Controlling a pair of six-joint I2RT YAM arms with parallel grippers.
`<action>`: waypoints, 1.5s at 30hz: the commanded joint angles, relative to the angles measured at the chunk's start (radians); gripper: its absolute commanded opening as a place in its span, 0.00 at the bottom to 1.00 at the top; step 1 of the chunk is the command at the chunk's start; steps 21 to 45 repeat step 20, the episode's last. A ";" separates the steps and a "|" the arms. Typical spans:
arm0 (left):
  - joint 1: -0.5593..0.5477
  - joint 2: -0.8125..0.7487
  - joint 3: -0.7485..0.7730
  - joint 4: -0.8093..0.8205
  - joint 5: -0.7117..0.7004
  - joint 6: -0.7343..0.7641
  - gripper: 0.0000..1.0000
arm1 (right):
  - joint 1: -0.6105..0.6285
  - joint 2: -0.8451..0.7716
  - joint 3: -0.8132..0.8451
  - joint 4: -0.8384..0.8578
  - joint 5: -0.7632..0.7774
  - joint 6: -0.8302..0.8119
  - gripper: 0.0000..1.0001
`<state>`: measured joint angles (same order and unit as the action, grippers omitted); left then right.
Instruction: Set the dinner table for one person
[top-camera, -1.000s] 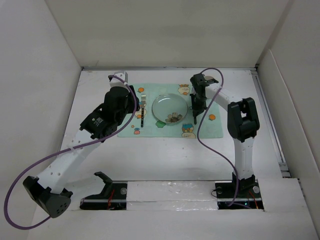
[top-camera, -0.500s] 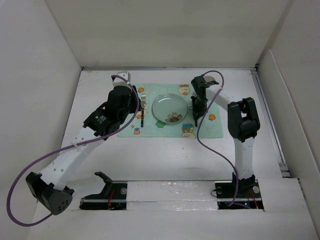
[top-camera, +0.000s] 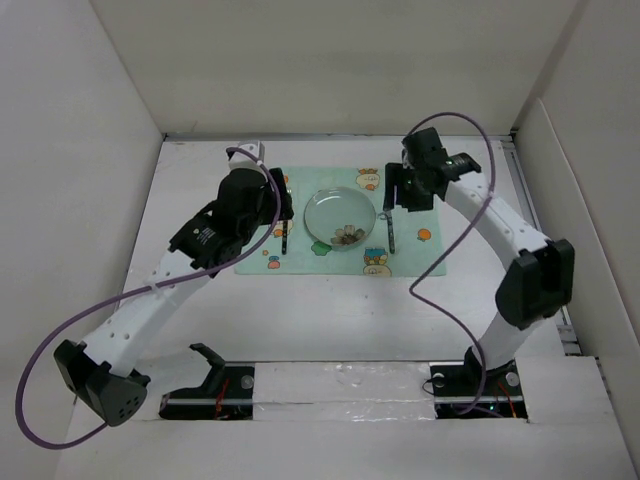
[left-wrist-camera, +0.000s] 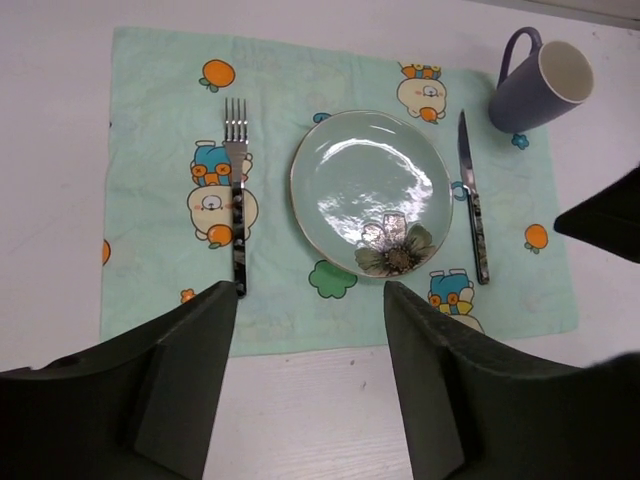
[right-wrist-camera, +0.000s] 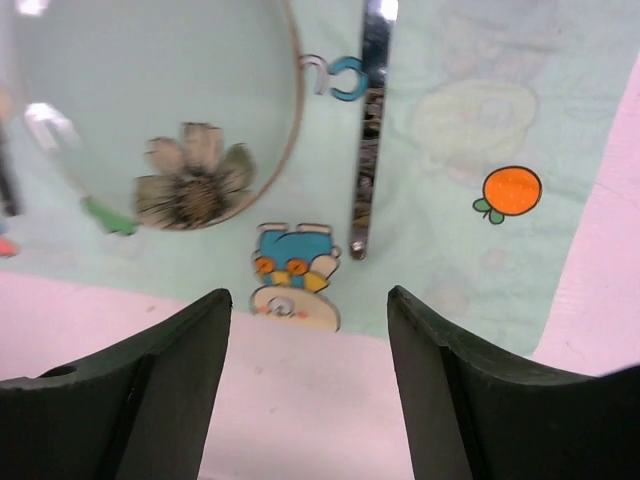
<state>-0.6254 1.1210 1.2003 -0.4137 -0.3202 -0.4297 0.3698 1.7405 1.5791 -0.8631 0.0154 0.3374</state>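
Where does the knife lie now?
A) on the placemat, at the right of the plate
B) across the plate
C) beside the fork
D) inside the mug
A: the knife lies flat on the placemat, just right of the plate, with the fork on the plate's other side.

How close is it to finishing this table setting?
Nearly done, it seems. On the white table, the mint-green cartoon-print placemat holds a pale green plate, a metal fork left of it, a metal knife right of it and a purple mug at its far right corner. Both the left hand and right hand are open and empty. Left: probably only drawing the arms back.
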 joint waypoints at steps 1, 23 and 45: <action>0.007 -0.004 0.097 0.055 0.024 0.026 0.58 | 0.015 -0.195 0.001 0.025 0.038 0.026 0.69; 0.016 -0.224 0.182 0.064 -0.361 0.056 0.78 | -0.114 -0.888 -0.289 0.368 0.416 0.193 1.00; 0.016 -0.224 0.182 0.064 -0.361 0.056 0.78 | -0.114 -0.888 -0.289 0.368 0.416 0.193 1.00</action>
